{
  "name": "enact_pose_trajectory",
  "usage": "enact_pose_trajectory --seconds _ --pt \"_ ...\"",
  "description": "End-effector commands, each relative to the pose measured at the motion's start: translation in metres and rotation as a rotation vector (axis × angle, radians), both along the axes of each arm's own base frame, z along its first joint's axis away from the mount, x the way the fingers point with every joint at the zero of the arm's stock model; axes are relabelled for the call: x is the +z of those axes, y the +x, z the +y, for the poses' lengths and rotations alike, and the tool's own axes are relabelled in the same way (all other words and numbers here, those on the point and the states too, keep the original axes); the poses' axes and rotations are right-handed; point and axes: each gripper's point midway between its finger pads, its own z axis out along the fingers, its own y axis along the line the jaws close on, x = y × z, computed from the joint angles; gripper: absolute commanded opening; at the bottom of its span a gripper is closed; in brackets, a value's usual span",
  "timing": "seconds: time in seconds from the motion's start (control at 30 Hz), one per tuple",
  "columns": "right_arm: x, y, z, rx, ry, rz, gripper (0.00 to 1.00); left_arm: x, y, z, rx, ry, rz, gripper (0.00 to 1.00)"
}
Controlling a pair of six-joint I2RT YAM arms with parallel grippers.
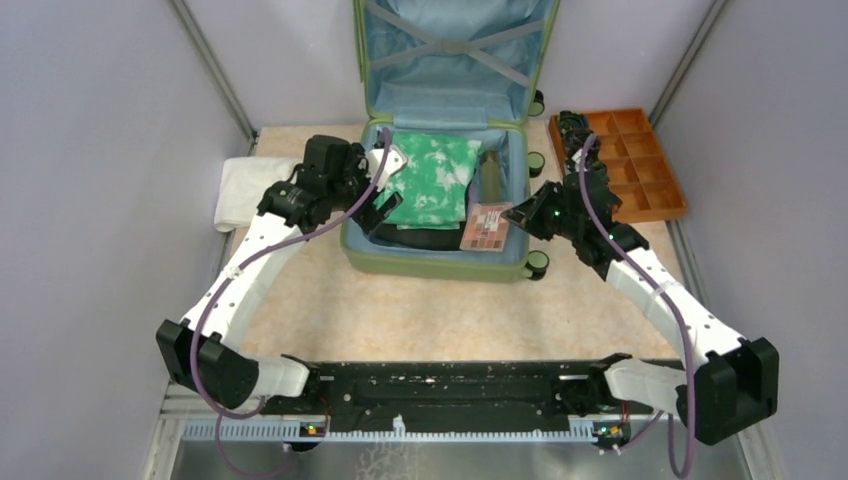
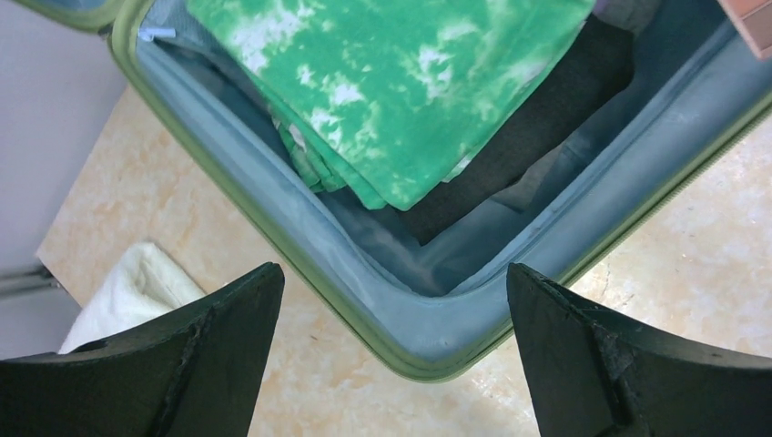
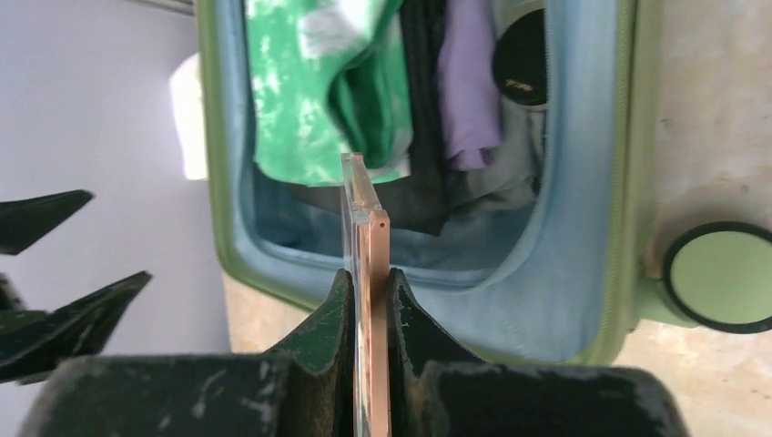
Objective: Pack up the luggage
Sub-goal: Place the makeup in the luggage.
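At the far centre of the counter (image 1: 400, 320), the luggage (image 1: 430, 263) lies open. Its lid stands upright at the back, with the blue lining and crossed straps facing forward. Inside the lower shell, a green tie-dye cloth (image 1: 432, 180) lies on a black garment (image 2: 537, 127).

The left tool (image 1: 378, 195) hovers over the near left corner of the shell, jaws spread wide, gripping nothing.

The right tool (image 1: 520, 214) is clamped on a thin pink palette case (image 1: 487, 226), positioned over the near right corner of the shell. Contact between case and rim cannot be determined.

A white towel (image 1: 243, 190) lies on the counter to the left of the luggage. An orange tray (image 1: 655, 195) sits to its right.
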Motion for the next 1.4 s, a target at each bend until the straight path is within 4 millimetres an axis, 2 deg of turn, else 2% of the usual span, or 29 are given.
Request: enact_pose_trajectory --seconds 0.0,0.2,0.43,0.57,0.63,0.73,0.8,0.83,0.9,0.93,1.03,1.23,1.3,1.37 --pt "0.004 0.015 0.000 0.055 -0.051 -0.022 0.00 0.011 0.018 0.009 0.083 -0.044 -0.030 0.99" --pt "-0.024 0.040 0.010 0.079 -0.084 0.025 0.00 0.008 0.030 0.017 0.134 -0.043 -0.044 0.99" --pt "-0.048 0.062 0.005 0.060 -0.167 0.039 0.00 0.011 0.036 0.026 0.179 -0.039 -0.066 0.99" --pt "-0.061 0.074 0.009 0.092 -0.212 0.063 0.00 0.006 0.037 0.029 0.192 -0.035 -0.061 0.99" --pt "-0.065 0.081 0.008 0.094 -0.241 0.064 0.08 0.004 0.037 0.030 0.198 -0.035 -0.056 0.99" --pt "-0.065 0.088 0.002 0.063 -0.272 0.056 0.14 0.000 0.040 0.033 0.215 -0.031 -0.048 0.99" --pt "-0.066 0.091 0.001 0.059 -0.286 0.053 0.23 -0.003 0.043 0.035 0.230 -0.029 -0.041 0.99" --pt "-0.066 0.092 0.000 0.066 -0.299 0.054 0.32 -0.004 0.045 0.037 0.239 -0.030 -0.039 0.99" --pt "-0.064 0.093 -0.004 0.064 -0.331 0.056 0.57 -0.007 0.047 0.039 0.250 -0.027 -0.029 0.99" --pt "-0.061 0.093 -0.007 0.054 -0.345 0.053 0.67 -0.009 0.048 0.041 0.255 -0.024 -0.028 0.99" --pt "-0.039 0.095 -0.018 0.003 -0.378 0.002 0.83 -0.013 0.051 0.046 0.272 -0.019 -0.023 0.99" --pt "0.013 0.096 -0.045 -0.108 -0.447 -0.081 0.93 -0.023 0.064 0.059 0.328 -0.020 -0.029 0.99" --pt "0.024 0.094 -0.049 -0.119 -0.445 -0.098 0.93 -0.030 0.068 0.062 0.339 -0.019 -0.025 0.97" --pt "0.026 0.087 -0.044 -0.090 -0.427 -0.101 0.88 -0.041 0.070 0.063 0.341 -0.007 -0.016 0.96"
